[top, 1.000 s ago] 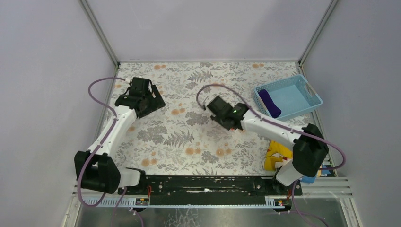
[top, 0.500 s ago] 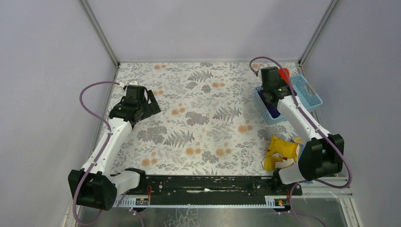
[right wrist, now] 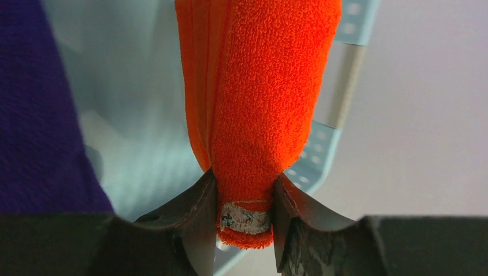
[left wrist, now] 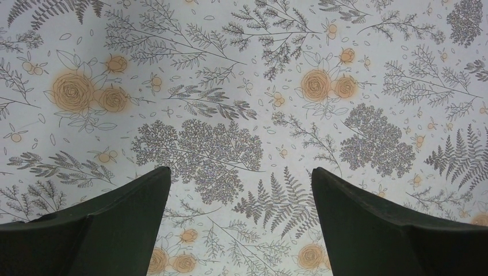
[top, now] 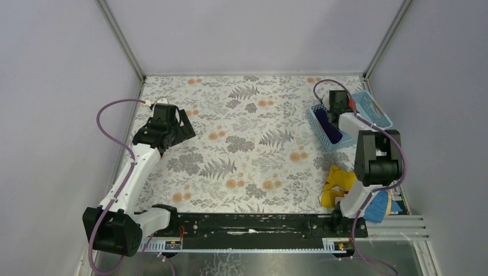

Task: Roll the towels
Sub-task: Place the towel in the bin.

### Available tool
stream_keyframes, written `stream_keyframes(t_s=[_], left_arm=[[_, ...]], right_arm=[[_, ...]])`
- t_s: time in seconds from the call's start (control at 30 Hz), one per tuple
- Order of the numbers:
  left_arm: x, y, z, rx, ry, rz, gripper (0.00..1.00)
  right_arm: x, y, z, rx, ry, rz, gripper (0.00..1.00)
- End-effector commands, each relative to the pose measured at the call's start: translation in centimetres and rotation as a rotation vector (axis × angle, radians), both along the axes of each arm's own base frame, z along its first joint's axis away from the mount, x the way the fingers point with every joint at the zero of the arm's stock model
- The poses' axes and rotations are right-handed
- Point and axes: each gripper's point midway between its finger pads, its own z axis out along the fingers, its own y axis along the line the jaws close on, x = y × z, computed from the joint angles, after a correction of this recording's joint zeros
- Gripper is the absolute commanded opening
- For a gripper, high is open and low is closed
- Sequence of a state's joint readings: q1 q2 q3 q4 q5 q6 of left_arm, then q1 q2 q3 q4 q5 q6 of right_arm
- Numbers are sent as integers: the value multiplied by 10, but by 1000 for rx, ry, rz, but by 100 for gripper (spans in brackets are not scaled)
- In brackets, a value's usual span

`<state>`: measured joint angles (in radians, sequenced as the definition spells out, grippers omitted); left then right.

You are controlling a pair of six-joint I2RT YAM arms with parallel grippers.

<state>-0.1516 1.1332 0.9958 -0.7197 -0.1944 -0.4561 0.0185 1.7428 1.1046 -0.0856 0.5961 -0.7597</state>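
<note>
Right wrist: your right gripper (right wrist: 244, 185) pinches 1 end of the soft, light orange-red terry towel roll (right wrist: 265, 86), which may unwind. Your left gripper (left wrist: 240, 172) gapes empty.

Bench (top: 247, 155): floral cover, spread under the left claw (left wrist: 241, 178).
Basket (top: 380, 118): blue, right beneath the right claw (top: 340, 102).
Printed cloth (top: 336, 187): yellow, crumpled, nearside of that claw.

The orange-red towel (right wrist: 259, 98) is looped terry cloth, nubbly and matt, smoother along its folded edges. Inside the basket (right wrist: 322, 155), the purple towel (right wrist: 40, 115) looks like soft matt cloth, though it is blurred. The basket is pale blue perforated plastic, smooth with a faint sheen. The bench (left wrist: 241, 75) has a flat, matt floral print. The left tool (left wrist: 239, 172) and right tool (right wrist: 244, 195) have smooth, matt black fingers.
</note>
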Motion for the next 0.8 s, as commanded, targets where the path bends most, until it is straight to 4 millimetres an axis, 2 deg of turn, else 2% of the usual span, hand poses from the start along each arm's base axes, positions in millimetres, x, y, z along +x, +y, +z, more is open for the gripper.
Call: stream_keyframes(t_s=[0.0, 0.07, 0.17, 0.37, 0.57, 0.77], left_arm=[[2, 6, 4, 36, -31, 17, 92], [2, 7, 4, 38, -30, 18, 92], [2, 8, 4, 43, -32, 23, 92], [2, 9, 3, 47, -32, 29, 93], [1, 12, 4, 55, -35, 40, 93], [2, 11, 1, 56, -26, 37, 93]], right_arm=[[14, 7, -26, 98, -10, 39, 0], [11, 16, -43, 197, 31, 62, 0], [7, 28, -59, 361, 59, 80, 0], [11, 50, -71, 615, 104, 127, 0], [13, 71, -82, 753, 178, 208, 0], [8, 82, -95, 805, 243, 248, 0]])
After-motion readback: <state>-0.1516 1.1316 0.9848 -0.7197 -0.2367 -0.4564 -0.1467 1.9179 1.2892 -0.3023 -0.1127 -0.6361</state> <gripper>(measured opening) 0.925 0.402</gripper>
